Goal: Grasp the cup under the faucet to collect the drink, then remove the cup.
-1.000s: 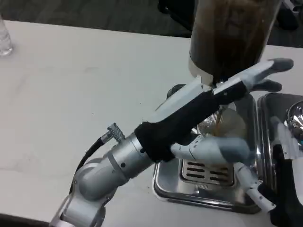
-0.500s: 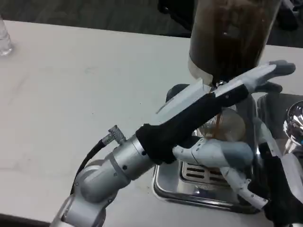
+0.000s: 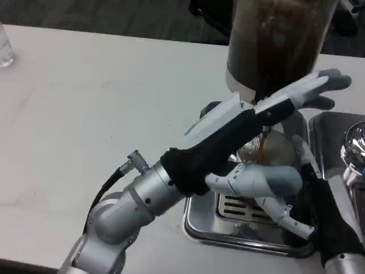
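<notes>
Head view: the right hand (image 3: 296, 194) reaches in over the drip tray (image 3: 199, 220) and is about to grasp the cup (image 3: 268, 149). The left hand (image 3: 268, 131), fingers released, presses the dispenser (image 3: 274, 40) faucet so drink flows.

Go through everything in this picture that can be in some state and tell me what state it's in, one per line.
Drink dispenser: upright, holding dark liquid.
Cup: upright under the faucet on the drip tray, drink pouring into it.
Drip tray: flat on the table.
Left hand: stretched out at the faucet, fingers extended.
Right hand: at the cup; fingers open, not yet gripping it.
Clear glass: upright at the table's far left edge.
</notes>
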{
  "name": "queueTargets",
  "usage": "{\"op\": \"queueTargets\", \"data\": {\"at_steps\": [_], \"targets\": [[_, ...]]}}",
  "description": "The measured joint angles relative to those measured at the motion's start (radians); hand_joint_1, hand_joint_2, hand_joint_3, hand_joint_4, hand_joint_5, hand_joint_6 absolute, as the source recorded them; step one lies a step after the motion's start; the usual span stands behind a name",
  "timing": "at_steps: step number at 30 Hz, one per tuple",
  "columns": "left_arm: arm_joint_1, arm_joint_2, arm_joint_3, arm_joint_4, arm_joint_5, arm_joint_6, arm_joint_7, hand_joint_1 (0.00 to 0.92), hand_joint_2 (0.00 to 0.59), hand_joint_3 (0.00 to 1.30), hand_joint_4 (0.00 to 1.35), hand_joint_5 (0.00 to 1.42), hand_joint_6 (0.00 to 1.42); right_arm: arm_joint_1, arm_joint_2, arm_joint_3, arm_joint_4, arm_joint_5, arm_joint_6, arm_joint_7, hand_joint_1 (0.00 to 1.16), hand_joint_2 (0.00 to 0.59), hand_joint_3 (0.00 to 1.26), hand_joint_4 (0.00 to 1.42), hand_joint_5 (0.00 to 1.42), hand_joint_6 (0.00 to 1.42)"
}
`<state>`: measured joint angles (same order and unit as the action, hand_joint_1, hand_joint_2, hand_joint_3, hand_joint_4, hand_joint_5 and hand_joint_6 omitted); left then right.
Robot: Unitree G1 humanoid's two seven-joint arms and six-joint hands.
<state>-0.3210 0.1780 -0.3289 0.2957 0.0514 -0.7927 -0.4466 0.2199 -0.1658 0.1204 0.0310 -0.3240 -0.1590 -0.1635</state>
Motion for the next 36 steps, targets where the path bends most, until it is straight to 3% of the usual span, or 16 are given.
{"op": "queueTargets", "data": {"at_steps": [10, 20, 36], "targets": [[0.000, 0.004, 0.002, 0.000, 0.000, 0.002, 0.004, 0.000, 0.102, 0.10, 0.00, 0.18, 0.07, -0.047, 0.004, 0.000, 0.062, 0.007, -0.033, -0.001, 0.62, 0.214, 0.00, 0.00, 0.00, 0.00], [0.000, 0.005, 0.004, -0.001, 0.000, 0.004, 0.004, 0.000, 0.102, 0.11, 0.00, 0.18, 0.06, -0.095, 0.039, 0.006, 0.147, 0.008, -0.104, -0.015, 0.63, 0.213, 0.00, 0.00, 0.00, 0.00], [0.001, 0.015, 0.007, -0.013, 0.001, 0.014, 0.011, 0.000, 0.103, 0.11, 0.00, 0.18, 0.06, -0.156, 0.062, 0.017, 0.258, 0.020, -0.174, -0.018, 0.78, 0.185, 0.00, 0.00, 0.00, 0.00]]}}
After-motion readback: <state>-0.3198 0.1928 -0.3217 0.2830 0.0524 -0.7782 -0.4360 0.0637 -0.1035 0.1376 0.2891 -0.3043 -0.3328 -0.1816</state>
